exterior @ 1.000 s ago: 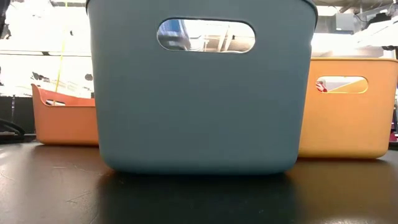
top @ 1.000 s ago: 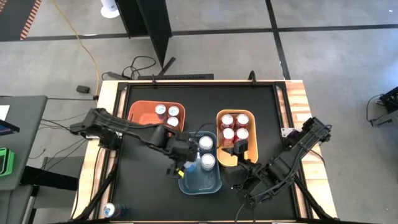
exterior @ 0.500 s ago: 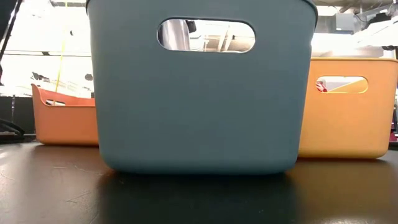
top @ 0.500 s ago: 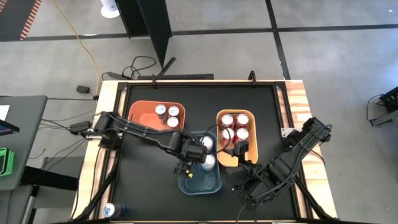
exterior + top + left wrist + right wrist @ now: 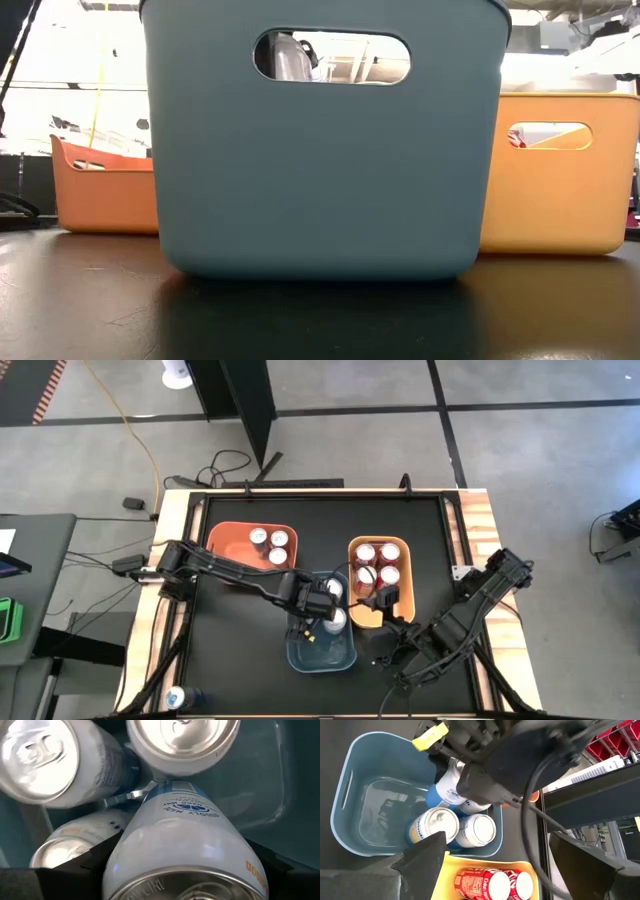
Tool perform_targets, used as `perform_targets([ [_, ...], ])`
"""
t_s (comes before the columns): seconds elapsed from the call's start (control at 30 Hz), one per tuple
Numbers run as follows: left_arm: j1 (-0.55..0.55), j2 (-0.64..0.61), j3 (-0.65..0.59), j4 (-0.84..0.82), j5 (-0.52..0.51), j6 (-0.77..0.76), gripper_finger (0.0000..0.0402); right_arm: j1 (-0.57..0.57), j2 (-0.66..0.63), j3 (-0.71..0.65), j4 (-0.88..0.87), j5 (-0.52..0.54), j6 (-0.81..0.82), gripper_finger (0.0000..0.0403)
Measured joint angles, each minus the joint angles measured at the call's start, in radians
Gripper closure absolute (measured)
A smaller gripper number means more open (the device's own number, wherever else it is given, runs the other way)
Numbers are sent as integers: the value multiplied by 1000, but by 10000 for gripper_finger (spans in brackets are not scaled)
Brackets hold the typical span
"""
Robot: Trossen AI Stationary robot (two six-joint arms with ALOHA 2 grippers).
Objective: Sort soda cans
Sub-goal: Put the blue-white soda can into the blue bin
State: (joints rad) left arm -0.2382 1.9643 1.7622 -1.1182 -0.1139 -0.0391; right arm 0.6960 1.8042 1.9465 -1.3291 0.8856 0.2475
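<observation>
Over the blue bin [image 5: 320, 650], the left claw [image 5: 318, 603] has carried its pinched can [image 5: 185, 845] inward.

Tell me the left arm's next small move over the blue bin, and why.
Probably lower a little more, then open the jaws. The left gripper holds a blue-and-white can inside the blue bin, tilted beside three cans already there, and it seems not yet set down. The right gripper waits nearby, jaws open and empty.

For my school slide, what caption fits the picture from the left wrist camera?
Left gripper holding a blue-and-white can over three more cans in the blue bin.
</observation>
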Motion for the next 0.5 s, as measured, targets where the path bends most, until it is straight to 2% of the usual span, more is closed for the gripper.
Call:
perform_targets([
  [0.3,-4,84,-4,-18,21,-11,111,4,0,0,-1,2,16,31],
  [0.5,-2,84,-3,-19,21,-9,111,4,0,0,-2,2,16,31],
])
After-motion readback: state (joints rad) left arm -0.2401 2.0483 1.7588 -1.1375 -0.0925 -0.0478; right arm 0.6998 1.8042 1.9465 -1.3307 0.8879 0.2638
